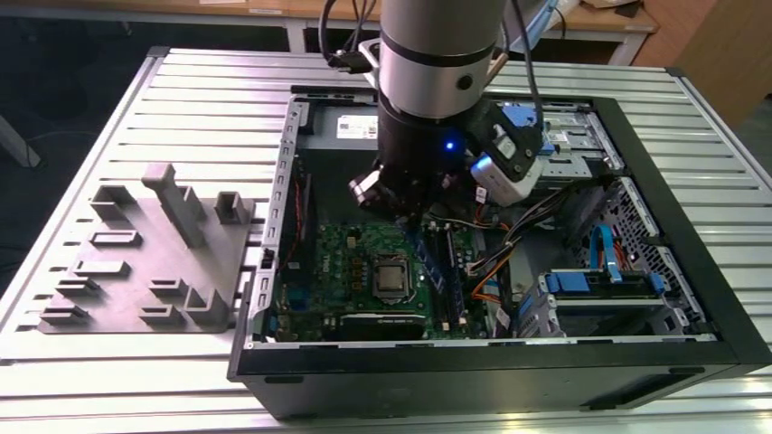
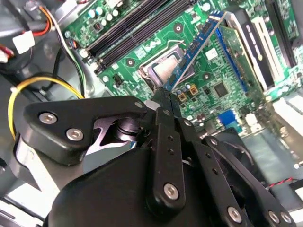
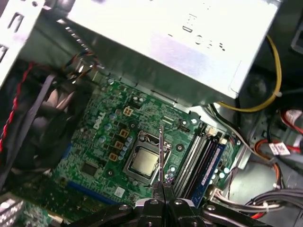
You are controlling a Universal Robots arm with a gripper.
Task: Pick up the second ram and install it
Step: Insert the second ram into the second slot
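My gripper (image 2: 165,97) is shut on the second ram (image 2: 201,45), a narrow blue-green stick that juts out from the fingertips. In the first wrist view the ram (image 3: 161,156) appears edge-on as a thin line rising from the gripper (image 3: 163,196). It hangs above the green motherboard (image 3: 94,142), over the silver processor socket (image 3: 144,163) and beside the row of memory slots (image 3: 196,156). One slot carries a blue stick (image 3: 213,163). In the exterior view the gripper (image 1: 410,215) is low inside the open computer case (image 1: 675,271).
The grey power-supply box (image 3: 180,42) sits close behind the motherboard. A black fan (image 3: 42,127) with a red cable stands to one side. Loose cables (image 1: 519,244) and a drive cage (image 1: 603,289) fill the case's right in the exterior view. A grey slotted block (image 1: 157,262) rests on the table.
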